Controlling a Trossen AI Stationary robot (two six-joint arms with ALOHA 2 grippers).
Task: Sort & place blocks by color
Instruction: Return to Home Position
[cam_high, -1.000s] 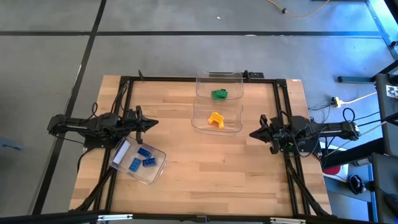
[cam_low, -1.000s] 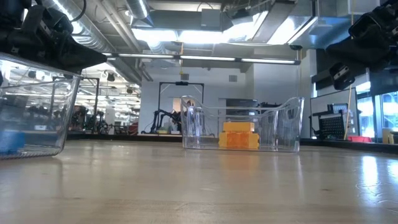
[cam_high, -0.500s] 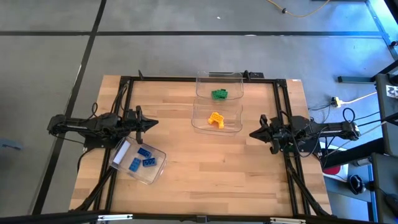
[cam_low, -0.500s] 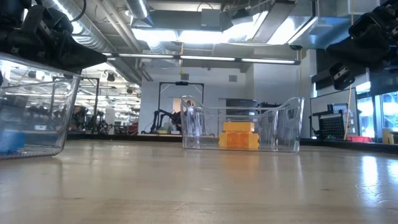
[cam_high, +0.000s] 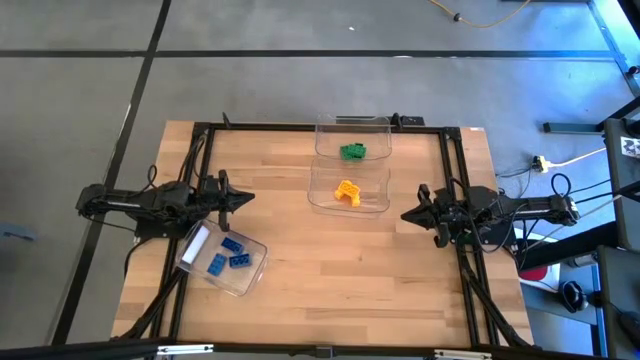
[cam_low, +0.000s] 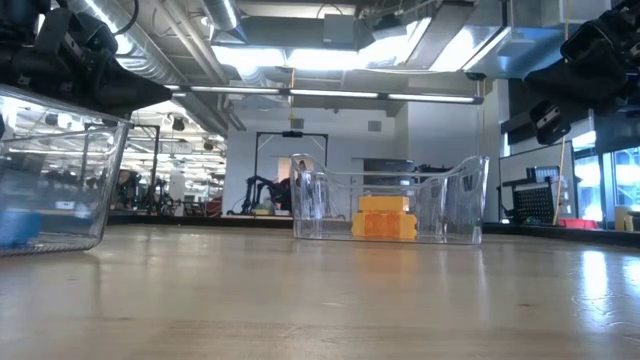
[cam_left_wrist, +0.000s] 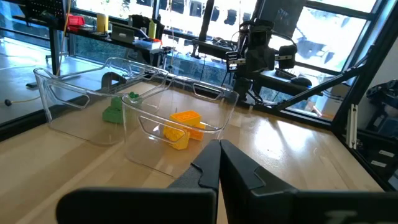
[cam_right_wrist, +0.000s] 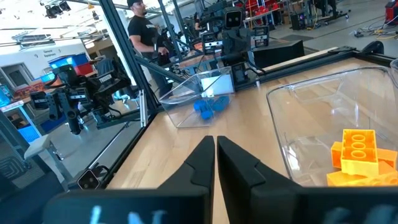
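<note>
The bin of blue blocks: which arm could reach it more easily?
Likely left: the left gripper, shut, hangs right beside the bin holding the blue blocks; the right gripper waits across the table.

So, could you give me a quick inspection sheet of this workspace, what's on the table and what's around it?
Surface: wooden table, black frame along its edges.
Job's things: blue blocks in the near-left bin; green blocks in the far bin; yellow-orange blocks in the middle bin; none loose.
Clutter: nothing seen.
Grippers: left gripper at the table's left side, right gripper at its right; both shut, holding nothing, apart from the bins.
Cables: dark cables along the frame; yellow cable on the floor beyond the table.
Surroundings: grey floor; a person in the room behind.
</note>
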